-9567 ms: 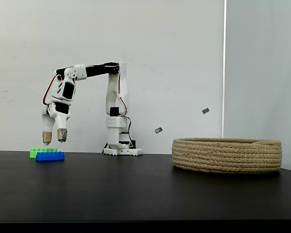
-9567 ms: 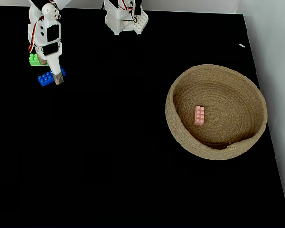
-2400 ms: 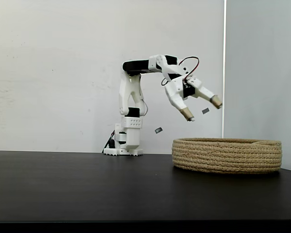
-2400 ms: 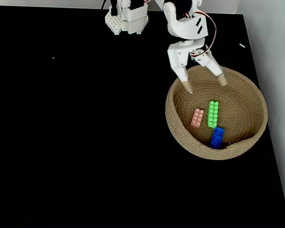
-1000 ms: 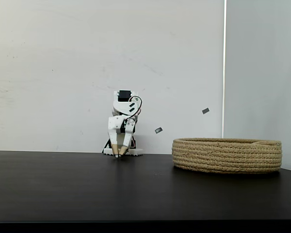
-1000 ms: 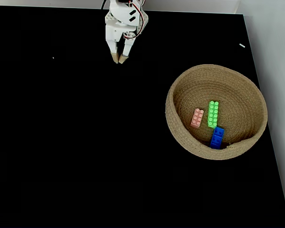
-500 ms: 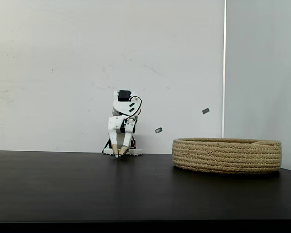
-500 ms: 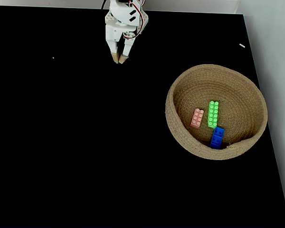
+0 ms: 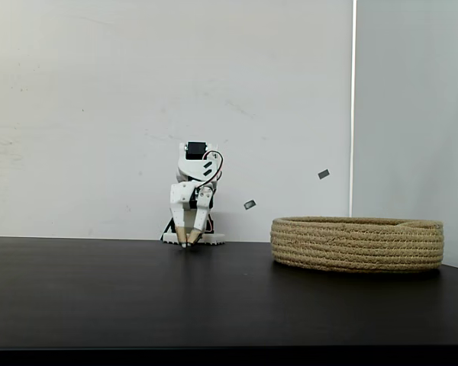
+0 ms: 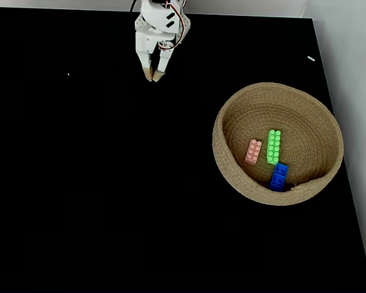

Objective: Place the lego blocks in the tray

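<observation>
The tray point(image 10: 311, 116) is a wide round basket of coiled tan rope at the right of the black table; its wall point(image 9: 357, 244) shows side-on in a fixed view. Inside it lie a green lego block point(image 10: 273, 146), a blue one point(image 10: 279, 177) just below it, and a small pink one point(image 10: 253, 151) to their left. The white arm is folded back over its base at the table's far edge. My gripper point(image 10: 153, 76) point(image 9: 188, 244) points down at the tabletop, fingers nearly together, holding nothing, well left of the tray.
The black table point(image 10: 110, 201) stretches wide to the left and front of the tray. A white wall point(image 9: 99, 114) stands behind the arm's base point(image 9: 192, 238). Small grey marks point(image 9: 324, 174) hang on the wall above the tray.
Since 2.4 s ago the arm drew back from over the tray and folded at its base with the gripper shut. Nothing has moved over the last second.
</observation>
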